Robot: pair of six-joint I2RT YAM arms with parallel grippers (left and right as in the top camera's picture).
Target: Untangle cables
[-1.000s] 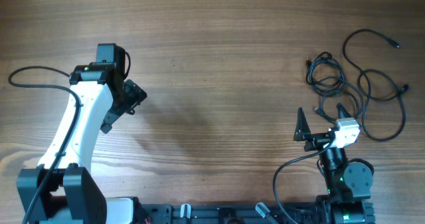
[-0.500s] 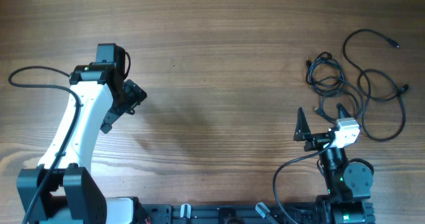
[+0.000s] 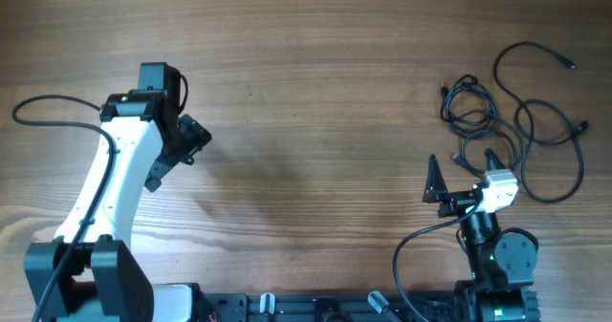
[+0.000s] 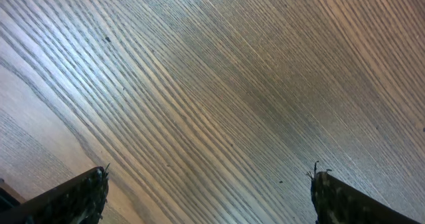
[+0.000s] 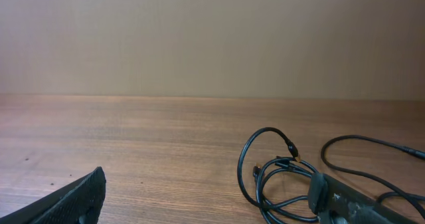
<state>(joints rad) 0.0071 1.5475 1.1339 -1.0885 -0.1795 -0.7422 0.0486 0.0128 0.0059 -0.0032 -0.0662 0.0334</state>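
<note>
Wooden table (image 3: 316, 93) | cables (image 3: 497, 121) by right hand (image 3: 463, 160) | left hand (image 4: 209, 184) well apart | both spread, empty

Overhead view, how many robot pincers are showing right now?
2. The black two-finger left pincer hangs open over the bare brown wooden table at the left. The right pincer, also open, sits lower right, next to the thin black cables. None seems hidden.

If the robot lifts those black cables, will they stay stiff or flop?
Probably flop: the cables are thin and lie in loose curves. They look light. Since the loops overlap, lifting one strand would likely drag others along.
</note>
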